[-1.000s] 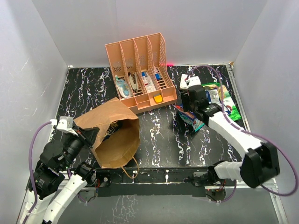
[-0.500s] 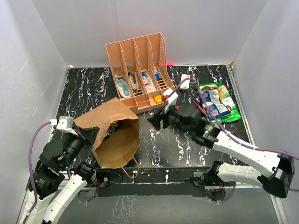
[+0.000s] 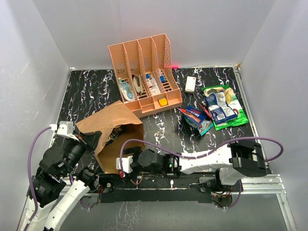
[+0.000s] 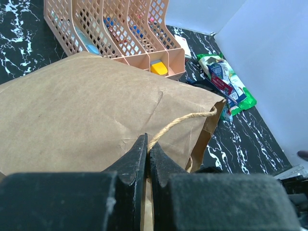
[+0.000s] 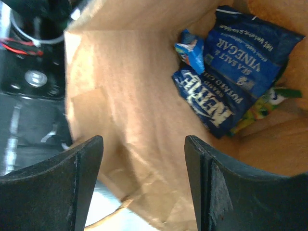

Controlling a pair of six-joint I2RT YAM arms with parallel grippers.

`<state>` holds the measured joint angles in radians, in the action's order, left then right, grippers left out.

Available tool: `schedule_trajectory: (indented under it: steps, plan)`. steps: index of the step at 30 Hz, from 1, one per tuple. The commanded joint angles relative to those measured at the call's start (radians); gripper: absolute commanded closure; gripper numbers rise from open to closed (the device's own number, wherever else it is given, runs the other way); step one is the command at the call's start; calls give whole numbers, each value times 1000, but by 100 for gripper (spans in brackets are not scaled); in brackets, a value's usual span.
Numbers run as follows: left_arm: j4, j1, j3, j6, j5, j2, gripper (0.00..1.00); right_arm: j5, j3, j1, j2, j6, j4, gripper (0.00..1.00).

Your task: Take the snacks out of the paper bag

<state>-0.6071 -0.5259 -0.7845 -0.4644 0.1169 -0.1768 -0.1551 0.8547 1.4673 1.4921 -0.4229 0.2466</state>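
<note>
While its two fingers stand spread wide with nothing between them, the right gripper (image 5: 144, 144) hovers at the mouth of the paper bag (image 3: 115, 126), which lies on its side near the front-left corner of the black marbled bench (image 3: 163, 137) with its opening turned toward the near edge. Inside the bag, the right wrist view shows a dark blue salt-and-vinegar packet (image 5: 250, 48) beside a second dark blue chip packet (image 5: 211, 103), with a small blue packet (image 5: 191, 50) and a yellow-green packet (image 5: 262, 107) tucked against them at the far end. The left gripper (image 4: 147, 150) is clenched on the bag's thin loop handle (image 4: 185, 120), which emerges from between its fingers. Other snacks lie outside near the right edge: a green chip bag (image 3: 235, 115) with a blue packet (image 3: 219, 108) resting on it, and a red and teal packet (image 3: 195, 118) just beside them. An orange slotted rack (image 3: 144, 62) stands at the middle of the far edge, a white box (image 3: 190, 84) to its right.
</note>
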Motion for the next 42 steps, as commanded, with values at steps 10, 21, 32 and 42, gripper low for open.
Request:
schedule_trajectory:
  steps: [10, 21, 32, 42]
  plan:
    - [20, -3, -25, 0, 7, 26, 100, 59, 155, -172, 207, -378, 155, 28]
    - [82, -2, -182, 73, -77, -83, 100, 112, 253, -232, 422, -340, 298, 11]
    - [122, -3, -180, 80, -193, -102, 100, 279, 424, -251, 613, -435, 297, 3]
    - [115, -3, -183, 75, -308, -138, 100, 166, 739, -286, 880, -452, 237, 11]
